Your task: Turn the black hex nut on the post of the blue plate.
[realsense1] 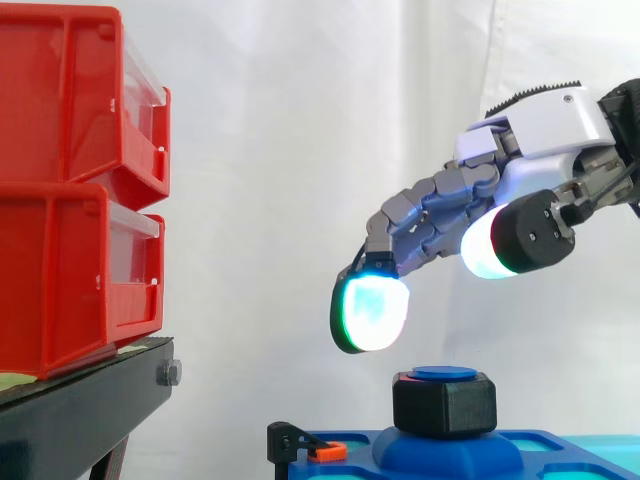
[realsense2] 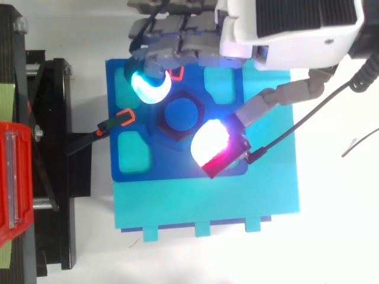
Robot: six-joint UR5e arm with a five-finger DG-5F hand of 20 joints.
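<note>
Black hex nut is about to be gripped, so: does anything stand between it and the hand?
Nothing visible does. In the side view, open air separates the hand from the black hex nut; the clamp sits aside.

Blue plate (realsense1: 360, 470) partly past lower edge

I log a white surface (realsense2: 331, 236) carrying a cyan board (realsense2: 207, 201), with the blue plate (realsense2: 172, 164) lying flat on it. At left, a black stand (realsense1: 80, 410) bears two stacked red bins (realsense1: 60, 280).
</note>
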